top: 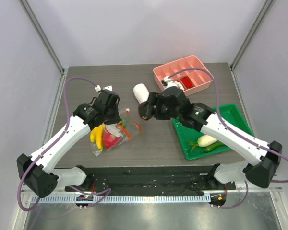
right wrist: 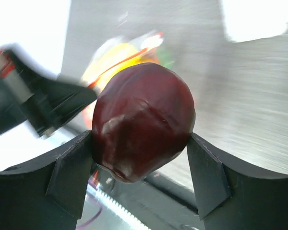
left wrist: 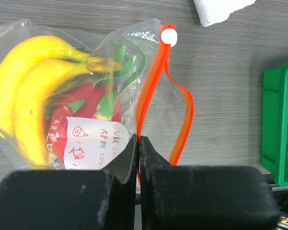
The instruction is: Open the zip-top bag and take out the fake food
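The clear zip-top bag point(top: 111, 138) lies left of centre, its orange-red zip strip point(left wrist: 153, 72) parted into a loop. A yellow banana point(left wrist: 33, 91) and a pink-red dragon fruit point(left wrist: 81, 112) with green leaves point(left wrist: 127, 62) show through the plastic. My left gripper point(left wrist: 138, 140) is shut on the bag's mouth edge, beside the strip. Held above the table just right of the bag, my right gripper point(top: 145, 112) is shut on a dark red fruit point(right wrist: 144, 120), with a finger pressed on each side. A white oblong vegetable point(top: 207, 140) and a green pepper point(top: 214, 147) lie in the green tray point(top: 233, 115).
A rolled white towel point(top: 141, 91) stands behind the bag's mouth. The pink divided tray point(top: 182, 72), with small red and white pieces in it, sits at the back right. The green tray's edge point(left wrist: 278, 129) shows to the right in the left wrist view.
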Robot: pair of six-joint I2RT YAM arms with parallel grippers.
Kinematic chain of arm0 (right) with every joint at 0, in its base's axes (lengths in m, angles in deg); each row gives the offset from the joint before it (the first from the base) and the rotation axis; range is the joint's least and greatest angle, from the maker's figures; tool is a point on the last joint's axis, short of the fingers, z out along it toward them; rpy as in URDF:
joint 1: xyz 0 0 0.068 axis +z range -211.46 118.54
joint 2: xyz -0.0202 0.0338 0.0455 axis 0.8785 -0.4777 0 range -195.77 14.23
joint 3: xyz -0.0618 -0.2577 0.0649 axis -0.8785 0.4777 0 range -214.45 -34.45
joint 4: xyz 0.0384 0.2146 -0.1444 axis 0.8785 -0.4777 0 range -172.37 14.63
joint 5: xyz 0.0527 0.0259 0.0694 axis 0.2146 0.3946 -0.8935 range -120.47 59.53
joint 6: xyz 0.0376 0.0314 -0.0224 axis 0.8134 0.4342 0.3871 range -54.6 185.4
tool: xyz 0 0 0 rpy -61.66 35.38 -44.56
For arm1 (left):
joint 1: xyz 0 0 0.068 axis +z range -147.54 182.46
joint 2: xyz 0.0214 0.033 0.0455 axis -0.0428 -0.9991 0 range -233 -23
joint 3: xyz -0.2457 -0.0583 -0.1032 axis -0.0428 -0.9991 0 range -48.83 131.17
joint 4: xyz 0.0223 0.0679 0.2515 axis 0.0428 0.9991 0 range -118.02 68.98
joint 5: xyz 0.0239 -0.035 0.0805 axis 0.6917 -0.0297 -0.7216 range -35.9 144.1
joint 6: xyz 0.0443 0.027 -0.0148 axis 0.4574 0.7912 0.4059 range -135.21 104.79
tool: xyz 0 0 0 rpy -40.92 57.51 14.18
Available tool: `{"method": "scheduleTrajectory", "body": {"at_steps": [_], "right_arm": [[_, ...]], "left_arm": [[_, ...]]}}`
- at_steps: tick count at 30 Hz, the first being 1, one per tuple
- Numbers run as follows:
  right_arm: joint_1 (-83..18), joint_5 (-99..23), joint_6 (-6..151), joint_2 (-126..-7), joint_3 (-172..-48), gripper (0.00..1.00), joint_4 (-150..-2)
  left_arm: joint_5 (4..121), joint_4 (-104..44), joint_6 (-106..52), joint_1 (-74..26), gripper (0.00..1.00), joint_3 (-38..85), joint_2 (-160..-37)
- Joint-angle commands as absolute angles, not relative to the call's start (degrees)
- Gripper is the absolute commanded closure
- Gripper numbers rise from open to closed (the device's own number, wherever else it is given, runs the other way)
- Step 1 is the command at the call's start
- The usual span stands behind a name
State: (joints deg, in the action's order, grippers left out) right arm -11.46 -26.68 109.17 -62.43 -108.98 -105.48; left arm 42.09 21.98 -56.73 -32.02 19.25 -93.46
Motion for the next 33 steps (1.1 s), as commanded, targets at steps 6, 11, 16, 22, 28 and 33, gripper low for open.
{"method": "scheduleTrajectory", "body": {"at_steps": [6,11,16,22,28,33], "right_arm": [[-41.37,-21.06,105.93,-48.80,-99.33,0.99,-125.64],[-48.71,-22.11,102.15,-46.06,-92.04,0.99,-129.52],[-49.25,-24.76,97.84,-49.74,-83.77,0.96,-120.74],[-49.16,-25.72,96.34,-53.26,-81.48,0.45,-116.33],[-47.84,-22.66,95.73,-52.30,-87.44,0.16,-122.92],[-37.59,-18.61,97.13,-56.24,-99.99,0.00,-128.02]], "left_arm": [[41.10,22.52,-55.90,-31.91,1.00,20.61,-92.70],[41.27,22.79,-55.64,-31.91,1.00,21.84,-92.70],[42.32,22.43,-55.99,-31.91,1.00,21.66,-92.61],[42.68,22.43,-56.08,-31.91,1.00,21.84,-92.52],[42.85,22.52,-55.99,-31.91,1.00,22.10,-92.26],[43.21,22.52,-55.90,-31.91,1.00,21.92,-92.35]]}}
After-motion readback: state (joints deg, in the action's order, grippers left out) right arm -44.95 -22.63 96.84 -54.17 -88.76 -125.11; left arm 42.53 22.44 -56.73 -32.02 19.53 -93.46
